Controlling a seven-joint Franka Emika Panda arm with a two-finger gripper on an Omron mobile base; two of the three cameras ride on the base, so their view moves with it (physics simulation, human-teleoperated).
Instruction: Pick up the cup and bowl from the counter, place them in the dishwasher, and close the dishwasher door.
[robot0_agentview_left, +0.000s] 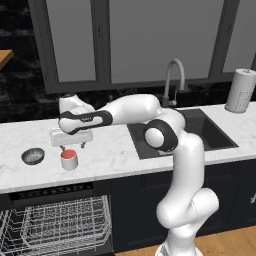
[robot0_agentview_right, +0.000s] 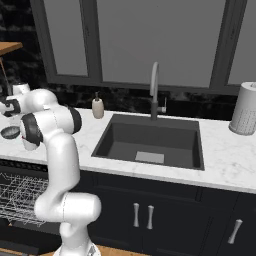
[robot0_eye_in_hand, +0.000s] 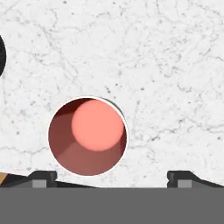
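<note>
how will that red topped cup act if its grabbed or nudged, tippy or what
The cup looks rigid, so it probably won't squash. It stands upright on the smooth counter, so a nudge likely slides it rather than tips it. Its round wall may slip if the open pincer closes off-centre.

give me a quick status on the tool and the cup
Tool open, empty, above the cup. Cup upright on the counter, bowl beside it, apart. Dishwasher open, rack out. Nothing in the way.
</note>
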